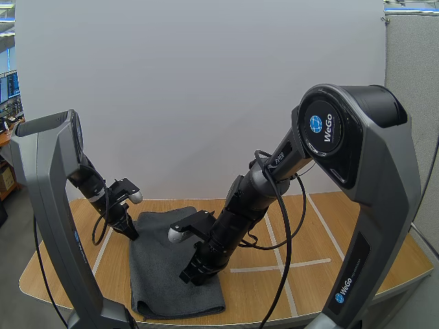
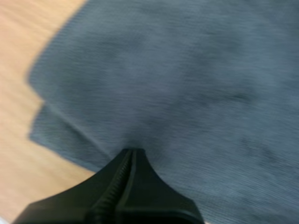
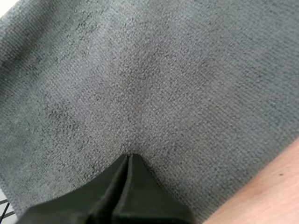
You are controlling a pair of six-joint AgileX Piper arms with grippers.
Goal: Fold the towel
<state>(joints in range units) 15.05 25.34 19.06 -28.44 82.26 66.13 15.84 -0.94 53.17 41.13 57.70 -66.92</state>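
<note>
The towel (image 1: 164, 274) is laid flat on the bench (image 1: 329, 240), toward its left and near edge. In the left wrist view a lower layer is seen to jut out under the upper one at one corner, so at least one fold is judged to be made already, though the edges are not matched.

The left hand (image 1: 130, 233) is placed at the towel's far left edge. Its fingers are closed together into one wedge, and nothing is held between them. The right hand (image 1: 192, 274) is lowered over the middle of the towel, its fingers likewise closed together on nothing, the tip at or just above the cloth; contact cannot be told for certain.

The step in hand is judged to be a pressing or smoothing of the folded cloth, or a pause between folds. For a further fold, a hand would have to be opened at an edge or corner, both layers would have to be pinched together, and the cloth carried across and matched to the opposite edge.

The bench is of pale wood, marked with light tape lines (image 1: 274, 267). A plain white panel (image 1: 206, 82) is stood behind it.
</note>
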